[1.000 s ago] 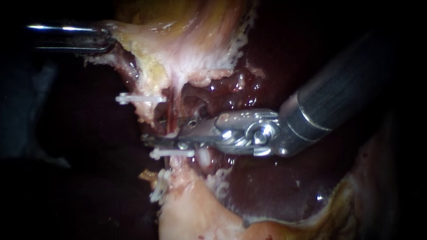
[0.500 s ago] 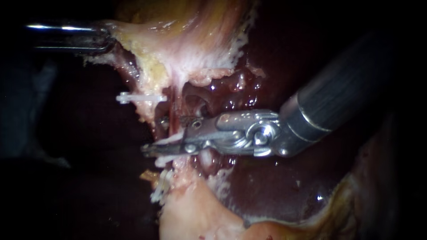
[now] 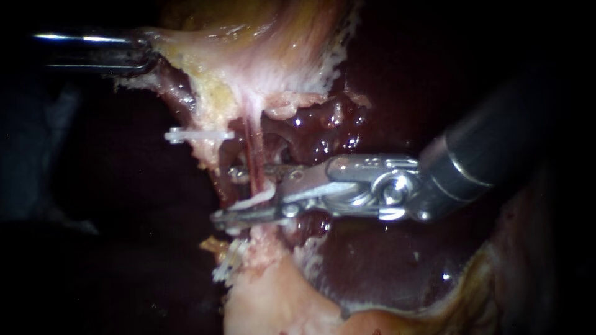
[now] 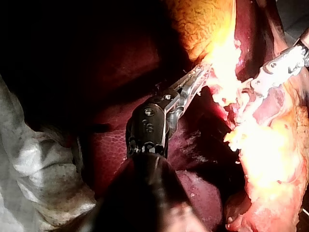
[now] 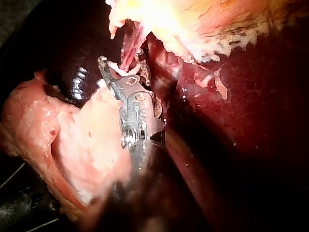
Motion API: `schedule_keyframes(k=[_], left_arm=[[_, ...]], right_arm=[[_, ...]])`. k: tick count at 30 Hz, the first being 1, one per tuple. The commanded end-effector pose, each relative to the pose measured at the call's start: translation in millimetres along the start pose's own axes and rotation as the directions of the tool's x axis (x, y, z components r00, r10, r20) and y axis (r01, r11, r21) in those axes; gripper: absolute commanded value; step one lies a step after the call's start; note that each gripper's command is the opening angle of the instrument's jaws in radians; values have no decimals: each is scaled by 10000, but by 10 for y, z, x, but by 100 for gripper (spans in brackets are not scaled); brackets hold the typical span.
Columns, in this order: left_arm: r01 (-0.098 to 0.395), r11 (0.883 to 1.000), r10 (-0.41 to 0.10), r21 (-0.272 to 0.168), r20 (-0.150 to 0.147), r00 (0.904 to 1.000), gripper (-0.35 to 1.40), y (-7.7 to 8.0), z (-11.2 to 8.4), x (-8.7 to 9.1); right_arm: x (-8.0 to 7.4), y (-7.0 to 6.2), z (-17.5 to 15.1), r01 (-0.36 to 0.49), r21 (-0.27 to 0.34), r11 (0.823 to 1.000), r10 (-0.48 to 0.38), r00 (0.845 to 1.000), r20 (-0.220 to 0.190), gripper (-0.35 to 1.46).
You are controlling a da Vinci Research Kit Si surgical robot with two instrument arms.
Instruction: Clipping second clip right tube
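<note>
**Assistant:** White plastic in your right instrument [image 3: 225,195]: is that the clip [image 3: 256,200]?

**Observer:** Yes. Your jaws stand apart with a clear gap, and the clip lies bent along the lower one. The thin red tube [image 3: 252,164] runs down between the two jaws and crosses the clip there.

**Assistant:** And your left instrument [image 3: 144,54]?

**Observer:** Its jaws are closed on the edge of the pale tissue [image 3: 248,68], well apart from the tube. An upper clip [image 3: 198,134] sits just beside the tube, above your open jaws.
</note>
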Motion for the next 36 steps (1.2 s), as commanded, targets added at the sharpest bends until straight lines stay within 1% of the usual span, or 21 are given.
schedule_keyframes(k=[1, 3, 6, 9, 11, 17, 20, 22, 30, 36], left_arm=[[-1, 10000, 1, -4, 0, 10000, -35, 0, 0, 0], [-3, 10000, 3, -7, 1, 10000, -35, 0, -1, 0], [-4, 10000, 4, -9, 2, 10000, -35, 0, -1, 0], [-4, 10000, 4, -11, 3, 10000, -35, 0, -2, 0], [-4, 10000, 4, -12, 3, 10000, -35, 0, -2, 0], [-5, 10000, 5, -12, 3, 10000, -35, -1, -2, 0], [-4, 10000, 4, -12, 3, 10000, -35, -1, -2, 0], [-4, 10000, 4, -12, 3, 10000, -35, 0, -2, 0], [-3, 10000, 3, -20, -25, 10000, -35, -1, -1, 0], [-3, 10000, 3, -20, -26, 10000, -35, -1, -1, 0]], right_arm=[[-1, -1, -2, 52, 193, 9998, -51, 10000, -58, 50], [-3, -4, -8, 227, 557, 9982, -219, 9997, -140, 50], [-5, -9, -13, 162, 1051, 9943, -131, 9995, -303, 50], [-6, -15, -17, 15, 1474, 9891, 30, 9995, -306, 50], [-6, -19, -17, 89, 1714, 9852, -41, 9996, -286, 50], [-2, -28, -11, -7, 2215, 9752, 140, 9982, -581, 49], [1, -30, -3, -16, 2285, 9735, 175, 9975, -677, 49], [3, -30, 4, 10, 2336, 9723, 193, 9962, -844, 49], [9, -29, 30, -57, 2395, 9709, 366, 9915, -1249, 49], [9, -30, 35, -26, 2433, 9700, 351, 9910, -1295, 49]])
